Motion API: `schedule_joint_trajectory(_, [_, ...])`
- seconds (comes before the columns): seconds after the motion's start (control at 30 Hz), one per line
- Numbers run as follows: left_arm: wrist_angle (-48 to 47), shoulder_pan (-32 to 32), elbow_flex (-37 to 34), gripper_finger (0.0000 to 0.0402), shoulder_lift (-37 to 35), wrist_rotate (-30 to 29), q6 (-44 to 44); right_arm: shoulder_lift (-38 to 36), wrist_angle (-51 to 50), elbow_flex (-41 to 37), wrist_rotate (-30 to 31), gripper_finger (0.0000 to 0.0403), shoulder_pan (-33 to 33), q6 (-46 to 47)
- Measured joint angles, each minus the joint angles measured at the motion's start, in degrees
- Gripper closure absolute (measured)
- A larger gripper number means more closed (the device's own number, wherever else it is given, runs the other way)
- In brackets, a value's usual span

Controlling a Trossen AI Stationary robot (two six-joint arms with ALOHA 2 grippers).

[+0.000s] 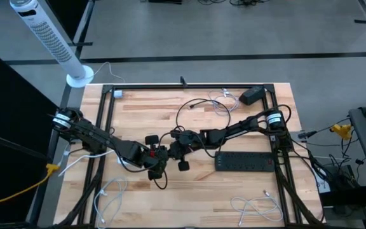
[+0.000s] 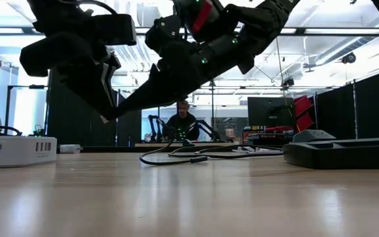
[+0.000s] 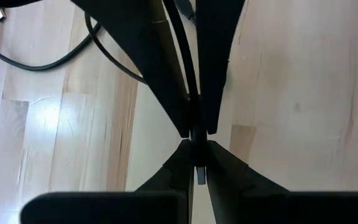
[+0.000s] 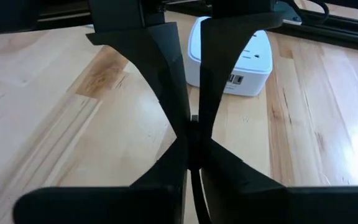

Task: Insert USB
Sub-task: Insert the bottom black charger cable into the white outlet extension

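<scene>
Where both arms meet mid-table, thin black USB cable (image 3: 194, 134), both grippers' jaws pinching it.

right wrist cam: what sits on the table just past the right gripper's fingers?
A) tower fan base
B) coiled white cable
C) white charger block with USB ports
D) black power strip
C: in the right wrist view a white charger block with outlets on top and USB ports on its near face sits on the wooden table right beyond the right gripper, whose fingers are pinched on a thin black cable.
</scene>
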Motion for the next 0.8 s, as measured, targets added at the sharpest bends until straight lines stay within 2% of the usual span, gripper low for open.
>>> schedule_joint_trajectory(0.27, [-0.61, -0.02, -0.04, 0.0384, -0.11, -0.15, -0.29, 0.00, -0.50, 0.02, 6.00, 0.0385, 1.67, -3.29])
schedule_joint_trajectory(0.43, [-2.99, -0.69, -0.07, 0.0330, -0.52, -0.08, -1.78, 0.00, -0.56, -1.42, 8.47, 0.0385, 2.14, -4.72])
schedule_joint_trajectory(0.5, [-4.63, -1.61, -0.04, 0.0306, -0.81, -0.76, -3.47, 0.07, 5.01, -3.68, 8.45, 0.0385, 2.12, -4.25])
schedule_joint_trajectory(0.6, [-8.63, -4.19, -0.04, 0.0280, -1.53, -5.55, -8.35, -0.06, 16.87, -8.50, 8.11, 0.0385, 1.70, -3.26])
schedule_joint_trajectory(0.7, [-11.26, -8.21, -0.04, 0.0266, -2.85, -13.70, -13.27, -0.11, 27.28, -13.68, 7.67, 0.0385, 1.07, -1.97])
schedule_joint_trajectory(0.8, [-11.16, -11.79, -0.04, 0.0257, -4.32, -21.94, -17.25, -0.11, 36.34, -17.34, 3.95, 0.0385, 0.83, -2.12])
